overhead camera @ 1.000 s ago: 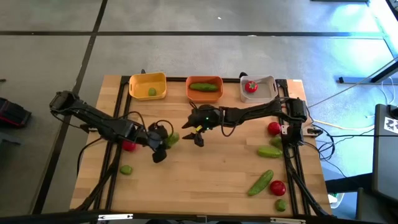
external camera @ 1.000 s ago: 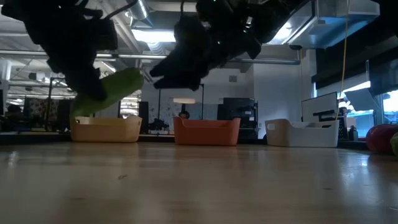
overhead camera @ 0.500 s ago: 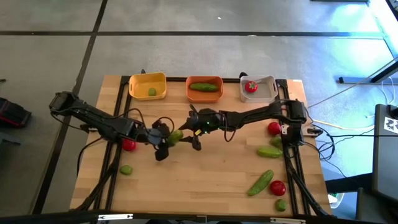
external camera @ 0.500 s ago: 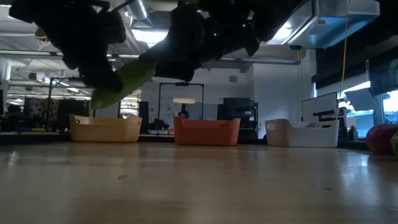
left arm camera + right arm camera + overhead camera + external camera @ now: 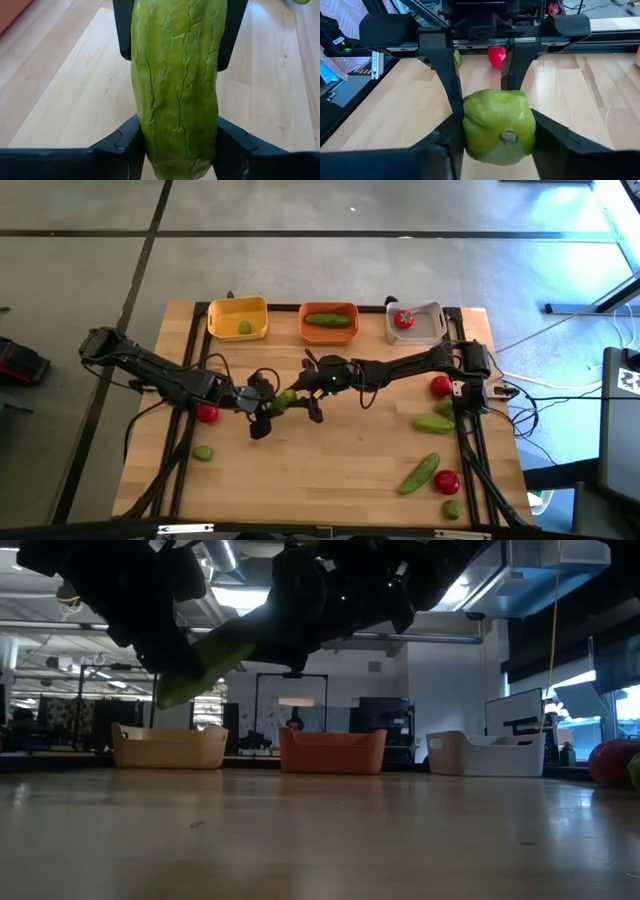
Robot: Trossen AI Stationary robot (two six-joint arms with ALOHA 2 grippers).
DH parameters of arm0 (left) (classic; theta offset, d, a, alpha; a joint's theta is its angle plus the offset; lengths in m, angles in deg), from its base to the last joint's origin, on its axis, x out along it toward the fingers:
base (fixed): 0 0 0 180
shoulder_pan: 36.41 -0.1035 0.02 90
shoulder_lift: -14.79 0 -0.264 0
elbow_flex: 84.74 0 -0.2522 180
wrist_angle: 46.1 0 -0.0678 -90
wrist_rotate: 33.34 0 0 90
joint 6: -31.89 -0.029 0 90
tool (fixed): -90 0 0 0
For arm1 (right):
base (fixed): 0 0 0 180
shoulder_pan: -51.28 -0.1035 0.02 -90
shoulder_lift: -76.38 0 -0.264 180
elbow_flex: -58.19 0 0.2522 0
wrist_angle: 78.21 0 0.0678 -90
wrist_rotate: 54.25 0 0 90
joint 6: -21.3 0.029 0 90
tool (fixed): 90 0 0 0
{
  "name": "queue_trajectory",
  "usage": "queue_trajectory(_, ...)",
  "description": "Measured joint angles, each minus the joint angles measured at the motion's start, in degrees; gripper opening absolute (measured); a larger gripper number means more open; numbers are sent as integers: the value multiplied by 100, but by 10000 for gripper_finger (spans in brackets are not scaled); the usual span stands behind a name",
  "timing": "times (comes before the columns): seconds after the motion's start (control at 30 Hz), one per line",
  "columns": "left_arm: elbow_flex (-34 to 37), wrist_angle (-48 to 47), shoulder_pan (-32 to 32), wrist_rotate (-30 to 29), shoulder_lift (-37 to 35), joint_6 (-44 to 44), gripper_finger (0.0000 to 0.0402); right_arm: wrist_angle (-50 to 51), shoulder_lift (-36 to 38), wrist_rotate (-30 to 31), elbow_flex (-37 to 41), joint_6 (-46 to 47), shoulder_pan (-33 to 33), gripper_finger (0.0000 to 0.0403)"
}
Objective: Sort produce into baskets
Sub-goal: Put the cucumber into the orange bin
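Above the middle of the desk [image 5: 330,470], two claws meet on one cucumber [image 5: 283,399]. The left claw [image 5: 262,402] grips it from one end, its fingers [image 5: 125,145] pressed against both sides in the left wrist view. The right claw [image 5: 308,397] has closed on the other end (the stem end faces its wrist camera, wedged between the fingers [image 5: 445,137]). In the low view the cucumber hangs tilted, clear of the desk.

Three baskets line the far edge: yellow [image 5: 238,318] with a lime [image 5: 245,328], orange [image 5: 328,322] with a cucumber [image 5: 328,319], white [image 5: 416,322] with a tomato [image 5: 403,319].

Loose produce lies on both sides: a tomato [image 5: 207,414] and lime [image 5: 203,452] on the left, two tomatoes, two cucumbers and some limes on the right.
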Motion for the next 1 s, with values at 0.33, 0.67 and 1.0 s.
queue_trajectory(0.33, 0, -23, -36, 24, 0, 446, 191, 22, 0, -16, 0, -6, 2, 138)
queue_trajectory(0.67, 4, -355, -127, -95, 0, 579, 247, 558, 96, 384, 4, -194, 52, 140)
queue_trajectory(1.0, 81, -686, -125, -444, -2, 804, 248, 2203, 845, 1539, 11, -973, 368, 142)
